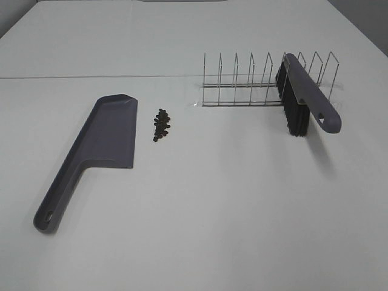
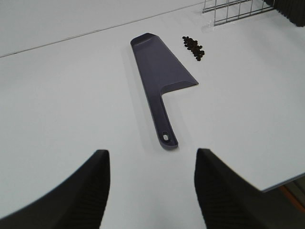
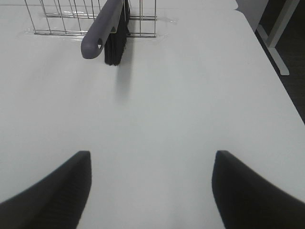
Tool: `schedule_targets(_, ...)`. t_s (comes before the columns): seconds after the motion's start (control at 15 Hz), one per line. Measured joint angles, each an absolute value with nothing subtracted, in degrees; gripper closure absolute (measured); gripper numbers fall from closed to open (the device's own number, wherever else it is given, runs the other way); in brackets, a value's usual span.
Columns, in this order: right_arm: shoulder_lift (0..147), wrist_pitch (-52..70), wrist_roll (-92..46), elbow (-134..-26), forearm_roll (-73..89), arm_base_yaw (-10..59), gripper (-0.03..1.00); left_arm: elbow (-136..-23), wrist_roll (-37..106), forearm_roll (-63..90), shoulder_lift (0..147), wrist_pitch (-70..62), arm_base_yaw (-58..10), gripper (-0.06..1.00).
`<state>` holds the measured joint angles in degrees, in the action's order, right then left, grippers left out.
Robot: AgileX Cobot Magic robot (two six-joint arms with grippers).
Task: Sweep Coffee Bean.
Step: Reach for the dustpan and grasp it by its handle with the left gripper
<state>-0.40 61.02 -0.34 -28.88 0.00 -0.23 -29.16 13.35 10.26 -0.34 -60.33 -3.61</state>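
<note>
A small heap of dark coffee beans lies on the white table, just right of the grey dustpan, which rests flat with its handle toward the front left. The left wrist view shows the same dustpan and coffee beans ahead of my left gripper, which is open and empty, well short of the handle. A grey brush with black bristles leans in the wire rack. My right gripper is open and empty, some way in front of the brush. Neither gripper appears in the exterior high view.
The wire rack stands at the back right of the table. A seam runs across the tabletop behind the dustpan. The table's right edge and a white table leg show in the right wrist view.
</note>
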Motion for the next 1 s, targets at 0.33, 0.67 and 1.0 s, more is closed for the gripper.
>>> schedule_targets(0.33, -0.40, 61.02, -0.34, -28.88, 0.00, -0.23, 0.29, -29.16, 13.35, 10.26, -0.34, -60.33, -3.61, 0.42)
schedule_targets(0.67, -0.40, 61.02, -0.34, -28.88, 0.00, -0.23, 0.29, -29.16, 13.35, 10.26, -0.34, -60.33, -3.61, 0.42)
schedule_targets(1.0, -0.40, 61.02, -0.34, -28.88, 0.00, -0.23, 0.29, -29.16, 13.35, 10.26, -0.34, -60.33, -3.61, 0.42)
